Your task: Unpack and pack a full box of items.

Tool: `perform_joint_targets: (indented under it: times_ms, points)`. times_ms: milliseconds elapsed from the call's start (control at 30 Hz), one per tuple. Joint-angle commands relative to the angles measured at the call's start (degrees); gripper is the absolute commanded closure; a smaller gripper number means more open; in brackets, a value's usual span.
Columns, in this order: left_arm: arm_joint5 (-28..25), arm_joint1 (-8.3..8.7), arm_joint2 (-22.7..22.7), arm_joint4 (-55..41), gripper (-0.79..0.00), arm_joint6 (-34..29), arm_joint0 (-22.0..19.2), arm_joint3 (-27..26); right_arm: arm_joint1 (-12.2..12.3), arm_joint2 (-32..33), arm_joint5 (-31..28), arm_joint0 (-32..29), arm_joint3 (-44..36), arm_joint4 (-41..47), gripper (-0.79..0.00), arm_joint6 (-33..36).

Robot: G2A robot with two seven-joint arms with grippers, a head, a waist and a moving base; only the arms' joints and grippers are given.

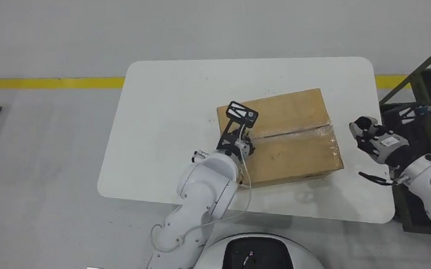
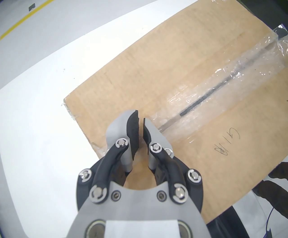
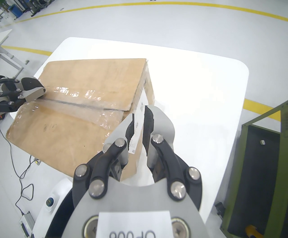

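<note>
Table (image 1: 165,132): white, carrying a taped box (image 1: 289,112) near its right edge.
Floor (image 1: 47,170): grey (yellow line (image 1: 51,82)).
Left gripper (image 2: 140,119): at the box seam, nearly pressed together.
Right gripper (image 3: 139,112): by the right edge, slightly parted.

A white bench (image 1: 165,132) with rounded corners stands on a pale grey floor (image 1: 54,26) crossed by a yellow line (image 1: 51,82). Beside it stands a dark green metal frame (image 3: 258,169). A black cable (image 3: 24,178) trails to a small adapter (image 3: 26,219).

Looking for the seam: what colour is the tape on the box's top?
Transparent and glossy; the tape shows best in the left wrist view.
</note>
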Motion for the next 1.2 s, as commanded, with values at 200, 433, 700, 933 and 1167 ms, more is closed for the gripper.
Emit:
perform_joint_targets:
  times_ms: [200, 433, 700, 933, 1167]
  points:
    - [-0.53, 0.16, -1.90, -1.06, -0.785, -1.26, 0.93, -4.32, -0.29, 3.74, -4.06, -2.64, -1.42, 7.47, 0.000, -6.77]
    - [-0.07, 0.93, -8.28, -1.65, -0.785, -2.68, 4.28, -11.24, -0.54, 0.82, -10.49, -1.97, -1.01, 9.80, 0.000, -11.81]
    - [2.00, 2.10, -17.26, 3.84, -0.785, -2.52, 10.24, -17.09, -1.11, -12.38, -14.75, 5.27, 0.09, 8.42, 0.000, -11.03]
    - [3.18, 2.67, -22.56, 5.75, -0.785, -2.89, 13.99, -19.50, -3.32, -31.78, -14.53, 19.98, 5.71, 3.06, 0.000, -9.27]
    - [3.18, 2.67, -22.56, 5.75, -0.785, -2.89, 13.99, -19.50, -6.52, -44.72, -11.64, 31.48, 14.73, 0.71, 0.000, -11.03]
